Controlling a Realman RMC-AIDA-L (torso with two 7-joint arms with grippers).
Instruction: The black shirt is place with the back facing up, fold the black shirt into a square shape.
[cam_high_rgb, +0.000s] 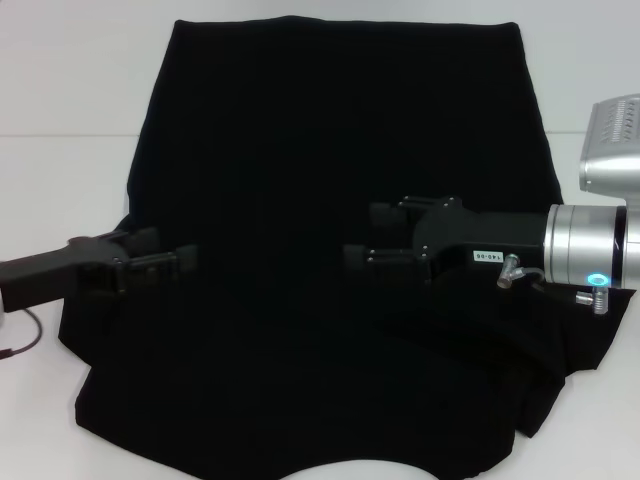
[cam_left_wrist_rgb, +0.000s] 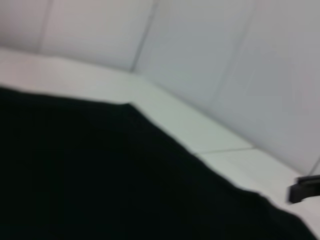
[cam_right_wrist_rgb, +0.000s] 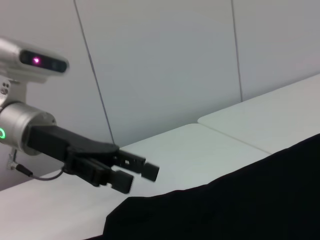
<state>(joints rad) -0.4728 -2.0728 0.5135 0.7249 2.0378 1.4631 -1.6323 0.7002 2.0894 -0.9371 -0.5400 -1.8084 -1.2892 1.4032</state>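
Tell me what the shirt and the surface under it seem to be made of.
The large matte black shirt looks like soft woven or knit fabric: it drapes and wrinkles, with no sheen. The smooth white tabletop looks like rigid laminate or painted board, though that stays uncertain.

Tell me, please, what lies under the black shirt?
The white table shows around the black shirt, so the shirt lies spread on it. Whether anything else sits beneath cannot be seen; the fabric covers it. Both tools, left and right, hover above it.
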